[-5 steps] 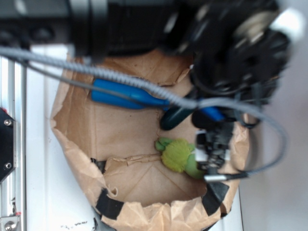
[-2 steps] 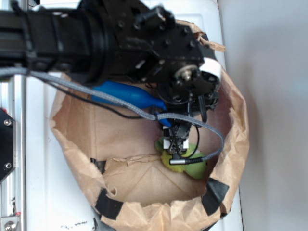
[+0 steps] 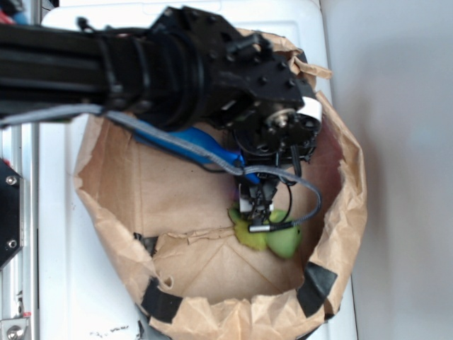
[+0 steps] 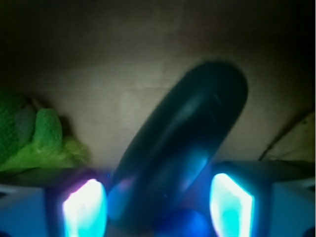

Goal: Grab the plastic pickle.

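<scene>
My gripper [image 4: 158, 202] stands open, its two lit fingers [image 4: 81, 207] flanking the plastic pickle [image 4: 182, 148] with a visible gap on each side; nothing is clamped. In the wrist view the pickle's near end lies between the jaws and its body runs up and away to the right, tilted rather than square to my fingers.

Judgement on handling: the pickle is a smooth, glossy, hard-looking capsule, probably hollow and light. It should not deform, but its rounded, slick skin could squirt out under an off-centre squeeze. The best hold appears to be across the straight mid-section, not the domed end.

Left of the pickle lies a fuzzy green plush toy [image 4: 29, 138], close but apart from it. Behind the pickle is the brown paper floor and wall of the bag [image 3: 127, 191].

In the exterior view the pickle is hidden under my arm; the blue bottle [image 3: 191, 142] lies just beyond my wrist inside the same bag.
</scene>
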`<state>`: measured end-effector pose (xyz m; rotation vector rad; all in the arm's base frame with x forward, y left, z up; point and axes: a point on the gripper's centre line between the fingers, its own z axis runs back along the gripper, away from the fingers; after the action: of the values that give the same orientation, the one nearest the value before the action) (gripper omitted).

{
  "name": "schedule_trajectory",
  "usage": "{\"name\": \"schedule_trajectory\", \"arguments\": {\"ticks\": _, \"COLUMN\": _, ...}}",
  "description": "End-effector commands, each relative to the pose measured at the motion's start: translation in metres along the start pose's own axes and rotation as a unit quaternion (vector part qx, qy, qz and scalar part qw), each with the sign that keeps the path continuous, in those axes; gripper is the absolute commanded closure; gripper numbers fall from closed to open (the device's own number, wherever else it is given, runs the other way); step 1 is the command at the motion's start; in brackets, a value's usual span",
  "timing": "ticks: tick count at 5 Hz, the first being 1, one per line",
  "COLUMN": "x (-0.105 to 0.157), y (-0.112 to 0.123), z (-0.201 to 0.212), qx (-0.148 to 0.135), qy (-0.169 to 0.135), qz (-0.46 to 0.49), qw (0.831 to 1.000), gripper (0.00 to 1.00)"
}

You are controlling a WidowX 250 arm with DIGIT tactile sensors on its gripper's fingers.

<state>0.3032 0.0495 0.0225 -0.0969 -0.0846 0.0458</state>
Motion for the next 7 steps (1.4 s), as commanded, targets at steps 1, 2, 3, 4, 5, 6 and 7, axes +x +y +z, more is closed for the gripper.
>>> {"name": "schedule_trajectory", "arguments": {"ticks": 1, "x": 0.007, "y": 0.001, "z": -0.013, "qx": 0.023, "qy": -0.013, "qz": 0.02, "qw": 0.999, "gripper": 1.0}}
{"name": "schedule_trajectory", "arguments": {"ticks": 2, "x": 0.005, "y": 0.0, "z": -0.014, "qx": 0.036, "qy": -0.029, "qz": 0.021, "qw": 0.999, "gripper": 1.0}}
{"name": "schedule_trajectory", "arguments": {"ticks": 3, "x": 0.0, "y": -0.001, "z": 0.001, "qx": 0.029, "qy": -0.037, "qz": 0.024, "qw": 0.999, "gripper": 1.0}}
{"name": "schedule_trajectory", "arguments": {"ticks": 4, "x": -0.006, "y": 0.002, "z": 0.027, "qx": 0.006, "qy": -0.036, "qz": 0.028, "qw": 0.999, "gripper": 1.0}}
{"name": "schedule_trajectory", "arguments": {"ticks": 5, "x": -0.018, "y": 0.003, "z": 0.064, "qx": -0.025, "qy": -0.039, "qz": 0.031, "qw": 0.998, "gripper": 1.0}}
{"name": "schedule_trajectory", "arguments": {"ticks": 6, "x": -0.035, "y": 0.002, "z": 0.096, "qx": -0.034, "qy": -0.045, "qz": 0.022, "qw": 0.998, "gripper": 1.0}}
{"name": "schedule_trajectory", "arguments": {"ticks": 7, "x": -0.047, "y": 0.003, "z": 0.115, "qx": -0.063, "qy": -0.035, "qz": -0.012, "qw": 0.997, "gripper": 1.0}}
